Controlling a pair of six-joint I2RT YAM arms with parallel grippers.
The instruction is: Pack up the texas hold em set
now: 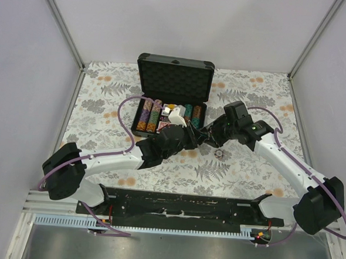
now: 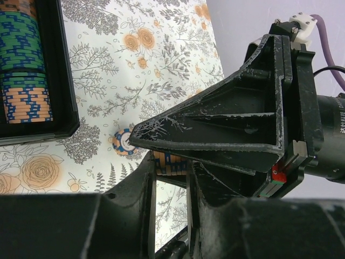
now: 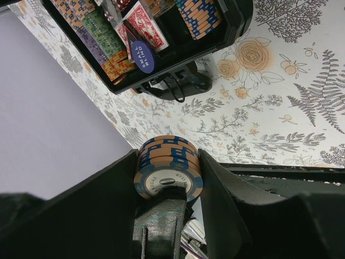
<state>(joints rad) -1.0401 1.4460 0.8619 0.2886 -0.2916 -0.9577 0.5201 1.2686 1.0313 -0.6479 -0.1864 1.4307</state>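
Note:
The black case point(image 1: 175, 77) stands open at the back centre, with its lid up. Rows of striped chips point(image 1: 149, 117) and a red card deck point(image 3: 145, 24) lie in it. A blue "small blind" button point(image 3: 142, 56) lies by the deck. My right gripper point(image 3: 168, 162) is shut on the rims of a short stack of orange-and-blue chips point(image 3: 170, 154), held above the table in front of the case. My left gripper point(image 2: 170, 167) meets it there. Its fingers press on the two end faces of the same stack point(image 2: 170, 161). One loose chip point(image 1: 218, 151) lies on the cloth below.
The case's handle point(image 3: 178, 86) sticks out at its front wall. A white piece point(image 1: 177, 115) of my arm shows above the case. Both arms meet in front of the case. Grey walls and metal posts close in the flowered cloth point(image 1: 246, 175) at the back and sides.

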